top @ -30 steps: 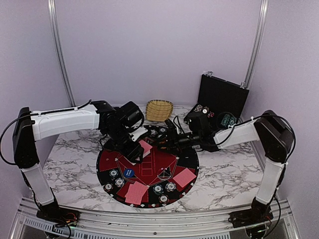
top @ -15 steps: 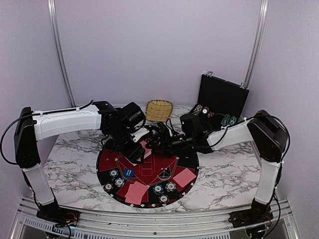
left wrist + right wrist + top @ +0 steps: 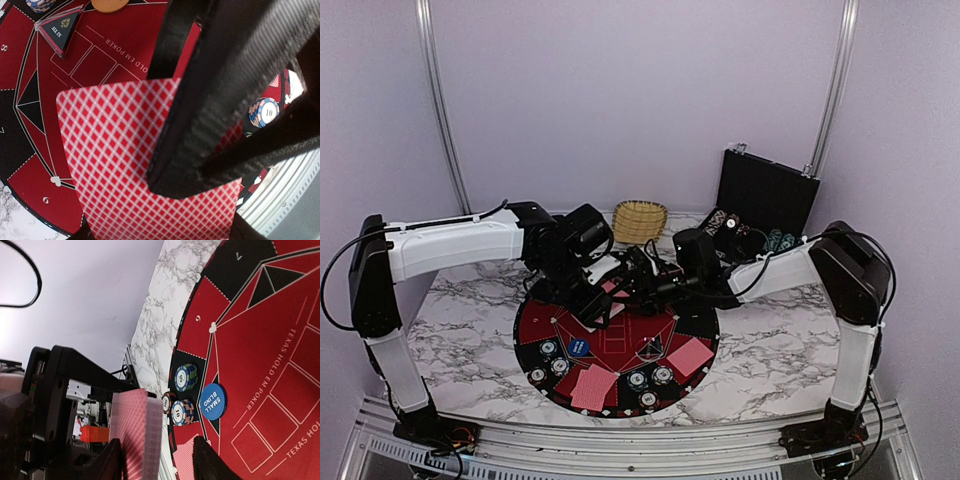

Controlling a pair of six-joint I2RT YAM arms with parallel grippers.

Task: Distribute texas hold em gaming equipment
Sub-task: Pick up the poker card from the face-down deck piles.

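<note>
My left gripper (image 3: 594,300) hovers over the back left of the round mat (image 3: 620,338), shut on a stack of red-backed playing cards (image 3: 115,165). One black finger (image 3: 200,115) lies across the top card. My right gripper (image 3: 629,281) has reached in from the right. In the right wrist view its jaws (image 3: 157,452) stand apart with the same card stack (image 3: 137,432) between them, close to the left finger (image 3: 112,462). More cards (image 3: 593,386) (image 3: 690,355), chip stacks (image 3: 185,377) (image 3: 182,411) and a blue small-blind disc (image 3: 213,401) lie on the mat.
A wicker basket (image 3: 640,220) stands behind the mat, and an open black case (image 3: 765,195) with chips (image 3: 778,240) is at the back right. An orange disc (image 3: 111,4) and an all-in triangle (image 3: 62,27) rest on the mat. Both arms meet above the mat's far side.
My right arm has moved left across the mat, up to the card stack in my left gripper. The left arm has barely moved and still grips the cards.
</note>
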